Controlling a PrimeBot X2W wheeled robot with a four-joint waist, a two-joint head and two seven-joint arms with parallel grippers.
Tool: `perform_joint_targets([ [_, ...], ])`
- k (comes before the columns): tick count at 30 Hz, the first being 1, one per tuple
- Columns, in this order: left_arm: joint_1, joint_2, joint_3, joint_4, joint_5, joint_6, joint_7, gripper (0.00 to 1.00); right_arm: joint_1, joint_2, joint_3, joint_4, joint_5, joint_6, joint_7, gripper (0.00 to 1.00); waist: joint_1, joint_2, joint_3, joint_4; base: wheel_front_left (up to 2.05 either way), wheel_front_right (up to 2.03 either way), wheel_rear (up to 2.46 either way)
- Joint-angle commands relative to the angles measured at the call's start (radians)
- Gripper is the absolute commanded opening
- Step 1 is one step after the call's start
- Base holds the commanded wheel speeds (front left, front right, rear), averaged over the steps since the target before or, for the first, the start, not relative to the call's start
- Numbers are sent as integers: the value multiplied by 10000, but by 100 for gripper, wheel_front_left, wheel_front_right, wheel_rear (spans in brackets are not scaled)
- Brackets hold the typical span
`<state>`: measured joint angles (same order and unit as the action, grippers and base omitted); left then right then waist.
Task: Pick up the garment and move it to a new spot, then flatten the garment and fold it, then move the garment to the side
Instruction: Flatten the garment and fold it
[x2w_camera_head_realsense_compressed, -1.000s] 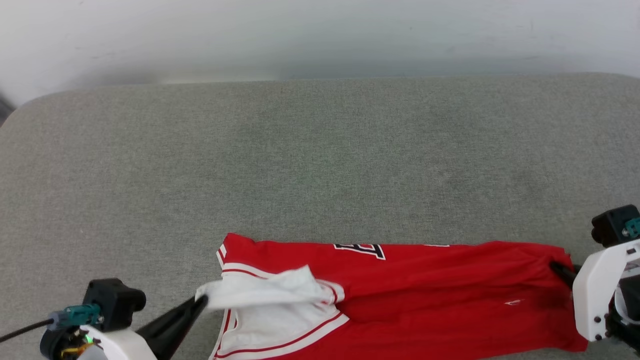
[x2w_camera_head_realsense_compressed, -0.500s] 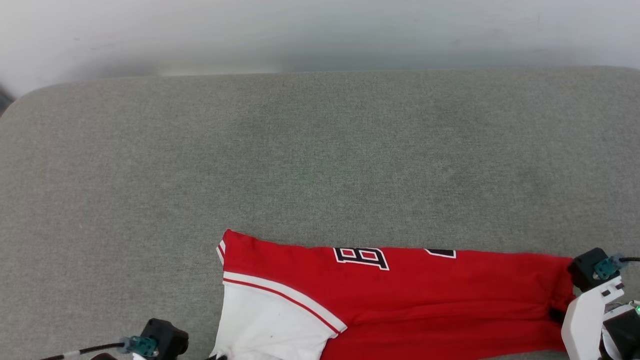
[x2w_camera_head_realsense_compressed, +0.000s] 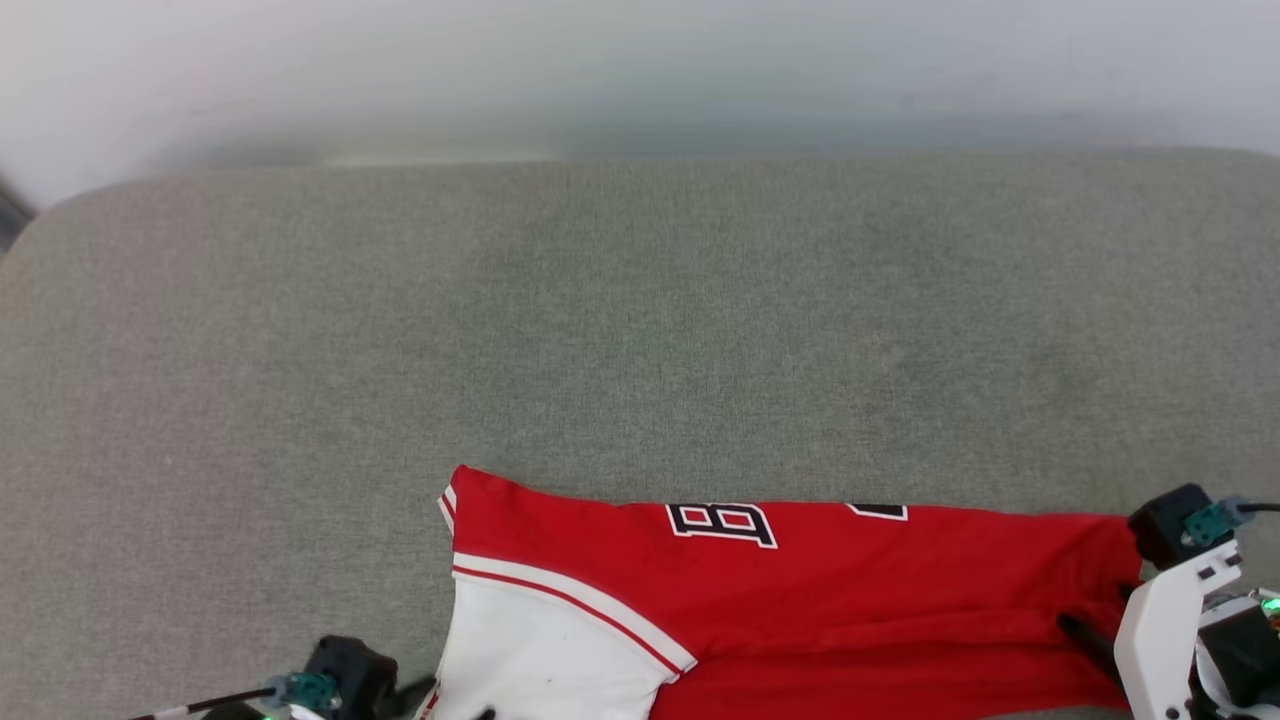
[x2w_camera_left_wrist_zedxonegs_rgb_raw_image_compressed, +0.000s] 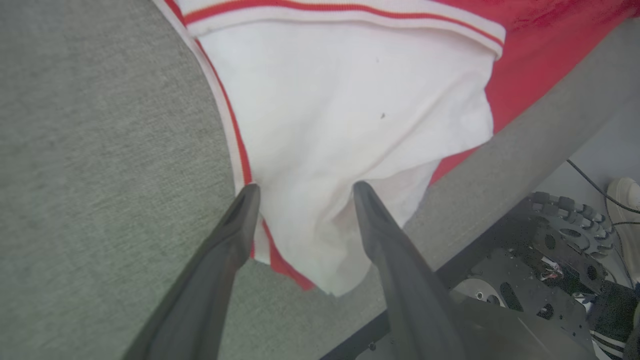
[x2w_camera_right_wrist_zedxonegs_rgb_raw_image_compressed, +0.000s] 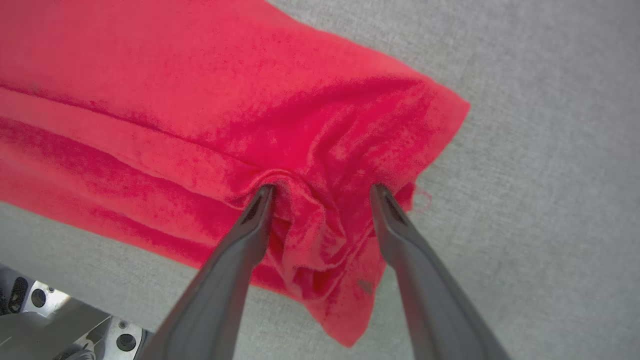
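Left fingers (x2w_camera_left_wrist_zedxonegs_rgb_raw_image_compressed: 237, 235) apart over the white sleeve of the garment (x2w_camera_head_realsense_compressed: 850, 590), right fingers (x2w_camera_right_wrist_zedxonegs_rgb_raw_image_compressed: 250, 240) apart astride its bunched red end

The place looks like a robotics lab or test room rather than a home. A broad desk (x2w_camera_head_realsense_compressed: 640, 330) with rounded corners, covered in plain grey woven fabric, stands against a bare white wall (x2w_camera_head_realsense_compressed: 640, 70) and carries the garment (x2w_camera_head_realsense_compressed: 800, 600). Past the desk's near edge, the left wrist view shows a black metal wheeled base (x2w_camera_left_wrist_zedxonegs_rgb_raw_image_compressed: 565, 237) with a roller-rimmed wheel, a loose cable (x2w_camera_left_wrist_zedxonegs_rgb_raw_image_compressed: 595, 187) on a pale floor (x2w_camera_left_wrist_zedxonegs_rgb_raw_image_compressed: 612, 145), and a person's pale shoe (x2w_camera_left_wrist_zedxonegs_rgb_raw_image_compressed: 625, 200).
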<state>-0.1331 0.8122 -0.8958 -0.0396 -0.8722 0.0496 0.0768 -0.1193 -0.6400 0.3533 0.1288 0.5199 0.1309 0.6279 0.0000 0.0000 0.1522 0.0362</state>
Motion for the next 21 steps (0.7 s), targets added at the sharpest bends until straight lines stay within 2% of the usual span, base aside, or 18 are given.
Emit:
perform_joint_targets([
  [1,-99,-11,193,-161,72,189,-323,100,-119,98,-175,-206,151,-4,-38,100,0,0,-249,-17,0,0,0],
  [6,-47,-83,832,-790,170,701,-1409,100,-51,334,-878,-881,416,-4,280,100,0,0,-614,-31,0,0,0],
  [12,197,-499,2037,-956,253,1714,-3091,100,338,967,-2240,-1665,137,-4,671,100,0,0,-796,-17,0,0,0],
  [16,519,-1194,3234,-1018,707,2279,-3411,100,751,1704,-3130,-1995,-155,-4,825,100,0,0,-782,19,0,0,0],
  [18,750,-1759,4153,-1240,1228,2353,-3428,100,968,2074,-3598,-2121,-299,-4,833,100,0,0,-756,62,0,0,0],
  [19,750,-1759,4153,-1240,1228,2353,-3428,100,968,2074,-3598,-2121,-299,-4,833,100,0,0,-756,62,0,0,0],
  [21,1189,-2317,5009,-1358,1861,2272,-3412,100,1170,2487,-4021,-2206,-427,-4,799,100,0,0,-716,78,0,0,0],
])
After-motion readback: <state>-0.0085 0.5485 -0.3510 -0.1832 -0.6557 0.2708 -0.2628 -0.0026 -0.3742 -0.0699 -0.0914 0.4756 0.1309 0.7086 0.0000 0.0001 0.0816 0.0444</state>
